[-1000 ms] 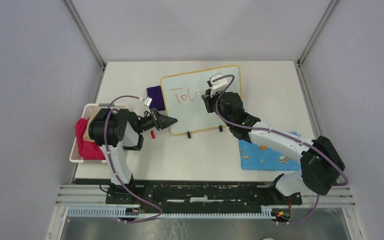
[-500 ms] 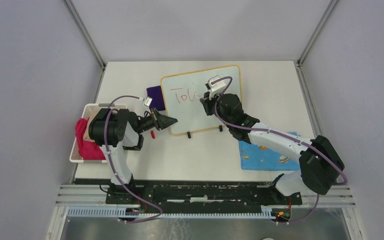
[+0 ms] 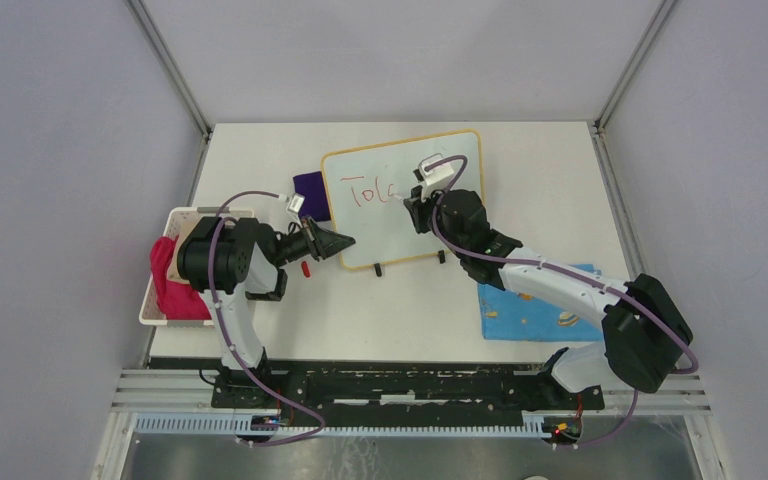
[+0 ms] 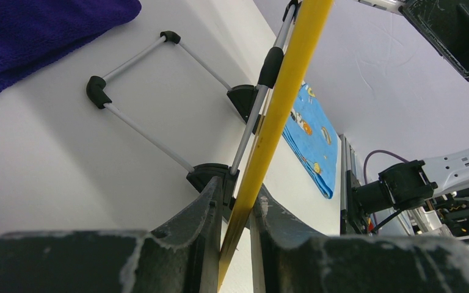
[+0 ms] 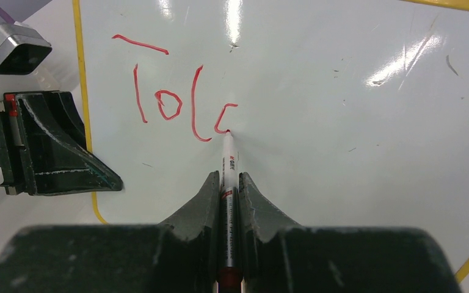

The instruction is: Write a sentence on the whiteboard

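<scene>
**A:** What's the biggest thing near the grippers?

**B:** The flat white table (image 3: pixel 560 180) under both arms. Next is the glossy white whiteboard with a thin yellow-orange frame (image 3: pixel 385 240). It is propped on a wire stand with black feet. Its left edge sits between the left gripper's (image 4: pixel 235 196) fingers, and its face lies straight ahead of the right gripper (image 5: pixel 226 180).

**A:** So the left gripper has it?

**B:** Yes, the fingers are pinched nearly together on the yellow frame (image 4: pixel 281 104).

**A:** Anything else around?

**B:** A blue patterned cloth (image 3: pixel 535 312) lies behind the right gripper, by that arm's forearm. A white slatted basket (image 3: pixel 152 305) holding pink fabric (image 3: pixel 165 285) sits behind the left gripper, beside its arm. A dark purple cloth (image 3: pixel 310 188) lies just past the left gripper, against the board's left edge.

**A:** And the right gripper?

**B:** Its fingers are drawn in tight around a slim white marker (image 5: pixel 228 160). The tip touches the board just ahead of the fingertips.

**A:** The sentence?

**B:** The thin red handwritten sentence (image 5: pixel 171 104) is only started, ahead and left of the tip: "To", a tall curved stroke and a small open curve that the tip meets.
</scene>
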You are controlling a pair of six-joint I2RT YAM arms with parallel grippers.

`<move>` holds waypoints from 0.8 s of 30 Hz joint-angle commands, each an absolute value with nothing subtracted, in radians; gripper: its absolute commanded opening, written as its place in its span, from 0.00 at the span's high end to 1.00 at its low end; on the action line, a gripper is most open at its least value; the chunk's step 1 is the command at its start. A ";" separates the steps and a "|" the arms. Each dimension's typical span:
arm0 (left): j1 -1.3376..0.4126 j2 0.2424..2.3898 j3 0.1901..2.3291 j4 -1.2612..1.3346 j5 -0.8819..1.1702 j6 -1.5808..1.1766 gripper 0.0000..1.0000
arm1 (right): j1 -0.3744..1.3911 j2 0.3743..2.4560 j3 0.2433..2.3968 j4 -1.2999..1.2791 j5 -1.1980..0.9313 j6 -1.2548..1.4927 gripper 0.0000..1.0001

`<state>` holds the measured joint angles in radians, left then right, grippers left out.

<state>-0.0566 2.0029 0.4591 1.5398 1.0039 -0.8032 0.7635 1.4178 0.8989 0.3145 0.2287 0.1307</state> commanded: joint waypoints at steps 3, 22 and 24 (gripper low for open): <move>-0.050 2.036 0.463 1.696 0.954 -0.825 0.98 | 0.749 1.400 0.942 0.318 0.272 0.110 1.00; -0.050 2.039 0.466 1.695 0.956 -0.826 0.98 | 0.744 1.436 0.990 0.318 0.244 0.107 1.00; -0.050 2.039 0.466 1.695 0.956 -0.827 0.98 | 0.743 1.435 0.982 0.317 0.242 0.110 1.00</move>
<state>-0.0566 2.0033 0.4591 1.5394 1.0042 -0.8032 0.7460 1.4311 0.9611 0.2897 0.2443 0.1104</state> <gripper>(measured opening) 0.269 0.170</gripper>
